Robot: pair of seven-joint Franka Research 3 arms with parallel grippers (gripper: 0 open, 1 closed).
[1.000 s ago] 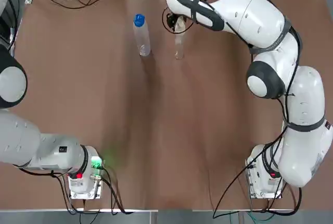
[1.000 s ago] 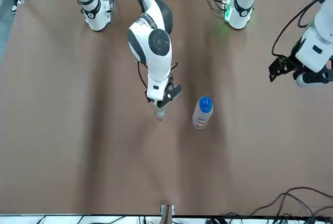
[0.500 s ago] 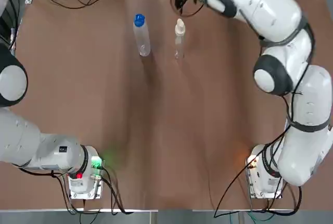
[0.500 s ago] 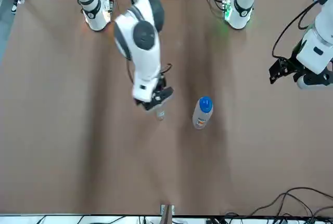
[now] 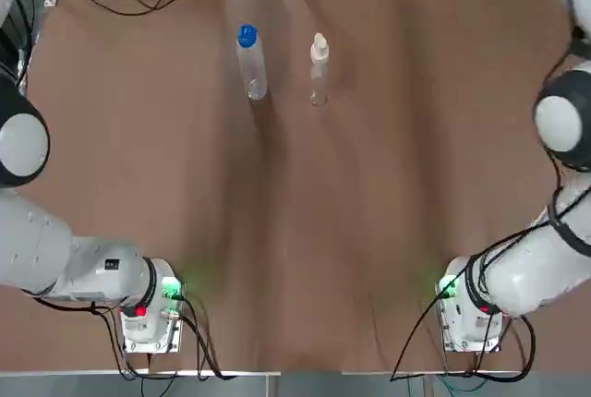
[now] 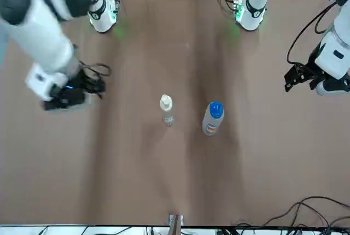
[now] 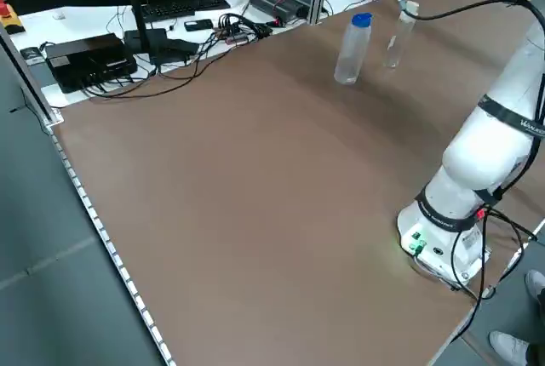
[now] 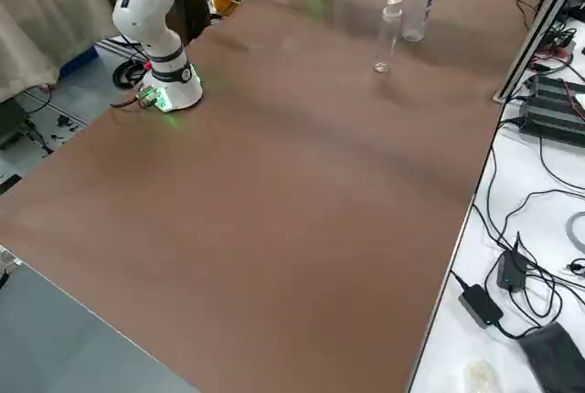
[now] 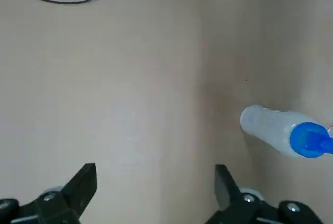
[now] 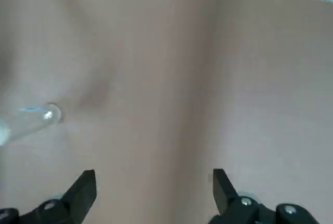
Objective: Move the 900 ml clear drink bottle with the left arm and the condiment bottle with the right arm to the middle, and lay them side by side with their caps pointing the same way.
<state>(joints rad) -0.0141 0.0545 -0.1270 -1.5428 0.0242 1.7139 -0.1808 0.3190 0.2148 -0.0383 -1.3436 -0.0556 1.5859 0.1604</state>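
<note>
The drink bottle (image 5: 249,65) and condiment bottle (image 5: 319,69) stand upright together well in from the bench's (image 5: 295,231) far edge, not yet laid down. The left end effector (image 9: 154,174) and right end effector (image 10: 153,178) gape wide, empty, apparently standing clear.

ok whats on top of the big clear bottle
A blue cap sits on the upright clear bottle; nothing else rests on it. The bottle's mouth is covered by the cap.

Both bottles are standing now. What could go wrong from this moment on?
The condiment bottle and the clear drink bottle stand upright close together, so the right hand or left hand might knock the neighbour over while reaching. Once laid down, the round bottles could roll apart.
</note>
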